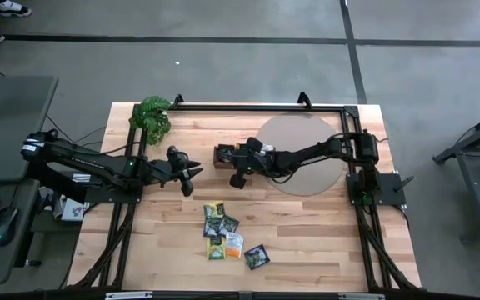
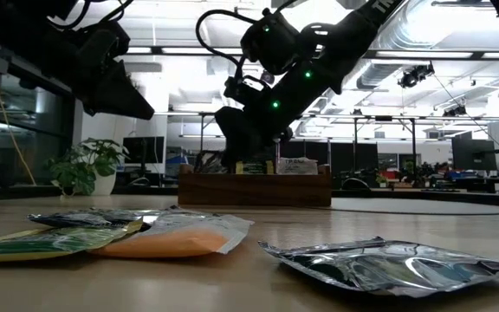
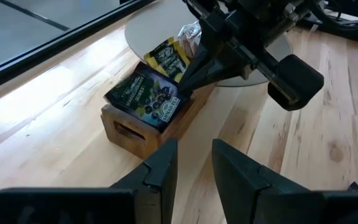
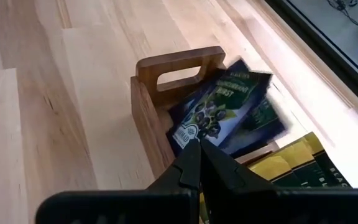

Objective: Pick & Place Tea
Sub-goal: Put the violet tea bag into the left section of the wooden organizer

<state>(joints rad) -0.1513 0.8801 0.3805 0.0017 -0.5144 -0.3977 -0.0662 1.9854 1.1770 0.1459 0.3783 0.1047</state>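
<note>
The right gripper (image 4: 199,163) has its jaws pressed fully together and holds nothing; its tip stands at the end compartment of the wooden tray (image 4: 166,71), touching or just above a dark blue-black tea sachet (image 4: 219,109) that leans tilted inside it, with yellow-green sachets (image 4: 297,165) in the next compartment. The left gripper (image 3: 194,171) hovers beside the tray with its jaws partly apart and empty. More tea sachets (image 1: 223,229) lie loose on the table (image 1: 323,242), nearer its front edge, well apart from the tray.
</note>
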